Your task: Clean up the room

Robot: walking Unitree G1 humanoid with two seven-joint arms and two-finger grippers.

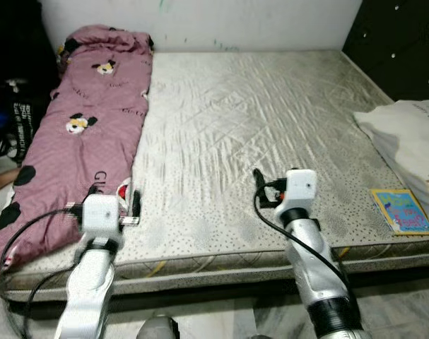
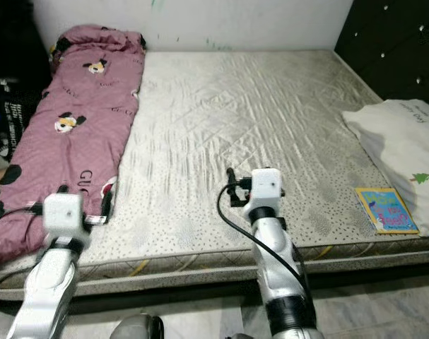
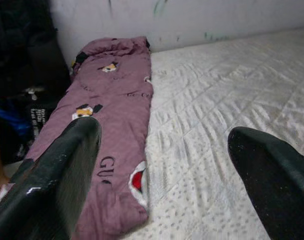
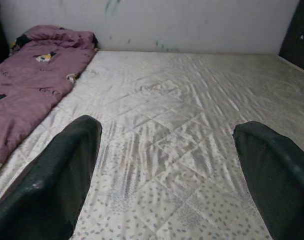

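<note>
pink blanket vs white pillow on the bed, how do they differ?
The pink blanket is mauve with cartoon mouse prints and lettering; the white pillow is plain apart from a small green mark and some grey lettering. The blanket lies stretched in a long strip along the mattress's left edge, its near end drooping over the side; the pillow sits bunched at the right edge, next to a small colourful book. Both are soft bedding resting on the bare mattress.

Bare quilted mattress (image 1: 271, 134) against pale wall (image 1: 221, 18); dark, possibly tufted panel (image 1: 401, 42) right.
</note>
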